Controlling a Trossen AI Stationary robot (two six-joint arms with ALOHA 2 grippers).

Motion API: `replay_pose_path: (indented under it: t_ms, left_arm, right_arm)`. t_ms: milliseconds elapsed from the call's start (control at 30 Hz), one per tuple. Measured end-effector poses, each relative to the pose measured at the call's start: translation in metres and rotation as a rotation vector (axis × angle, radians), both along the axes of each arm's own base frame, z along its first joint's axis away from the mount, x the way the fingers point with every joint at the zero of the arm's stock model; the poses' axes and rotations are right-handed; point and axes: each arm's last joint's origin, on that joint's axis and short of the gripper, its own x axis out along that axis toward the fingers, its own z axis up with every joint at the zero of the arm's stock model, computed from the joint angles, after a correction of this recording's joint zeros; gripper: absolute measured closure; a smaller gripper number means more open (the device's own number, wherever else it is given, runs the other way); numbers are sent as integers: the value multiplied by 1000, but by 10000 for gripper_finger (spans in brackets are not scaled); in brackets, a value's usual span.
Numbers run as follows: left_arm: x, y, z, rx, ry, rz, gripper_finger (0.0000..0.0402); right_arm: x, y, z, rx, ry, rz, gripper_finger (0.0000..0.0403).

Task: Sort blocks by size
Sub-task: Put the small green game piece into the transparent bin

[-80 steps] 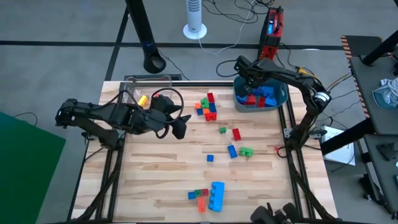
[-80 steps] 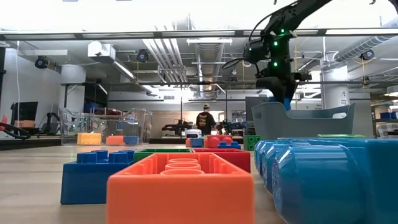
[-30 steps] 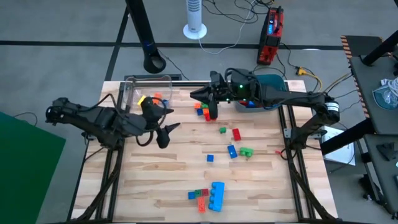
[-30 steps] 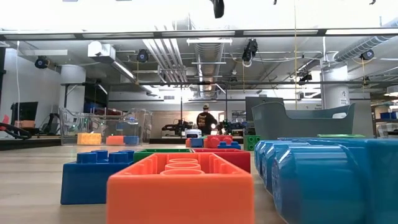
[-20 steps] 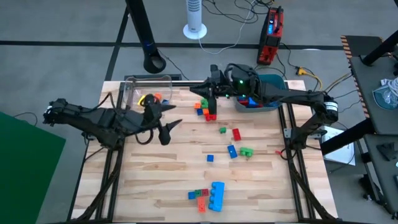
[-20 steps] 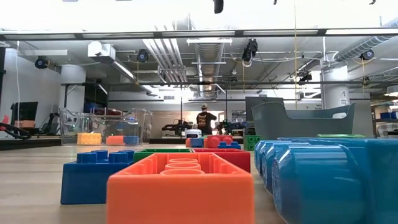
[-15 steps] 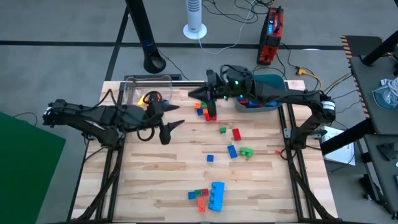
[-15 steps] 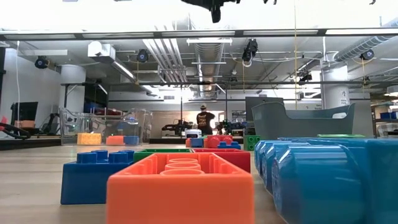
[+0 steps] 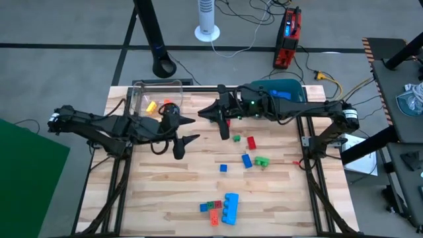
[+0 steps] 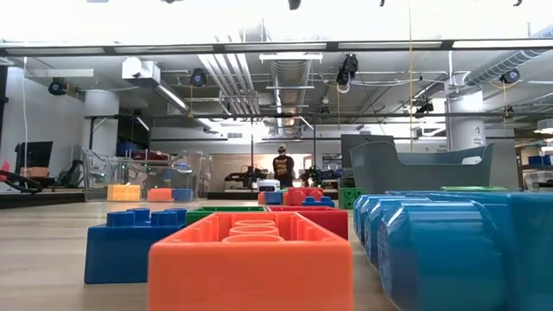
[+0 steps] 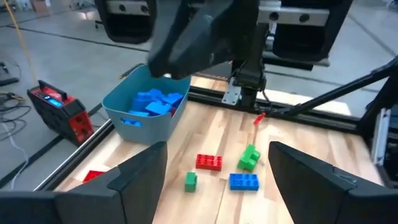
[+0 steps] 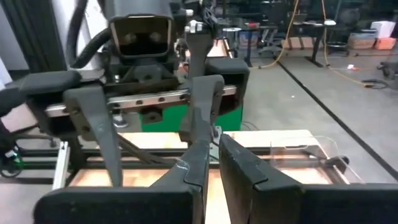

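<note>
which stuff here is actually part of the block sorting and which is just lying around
Part of the job: loose blocks on the table, teal tub holding blue blocks, clear box, left gripper, right gripper.

Just lying about: red device, white fan, cables.

Glossy plastic blocks (image 9: 230, 205) on seemingly matt wooden table (image 9: 277, 198).
</note>
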Motion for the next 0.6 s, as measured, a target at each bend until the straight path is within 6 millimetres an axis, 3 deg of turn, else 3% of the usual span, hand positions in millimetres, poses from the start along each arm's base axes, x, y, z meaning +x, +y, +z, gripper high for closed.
replay_pose_path:
  t_ms: [300,600]
  left_arm:
    - [17,-3,-14,15,49,29,134]
    - [17,-4,-10,9,26,19,134]
  right_arm:
    - [4,-3,-5,-44,11,-3,376]
    - [4,-3,-5,-37,5,-3,376]
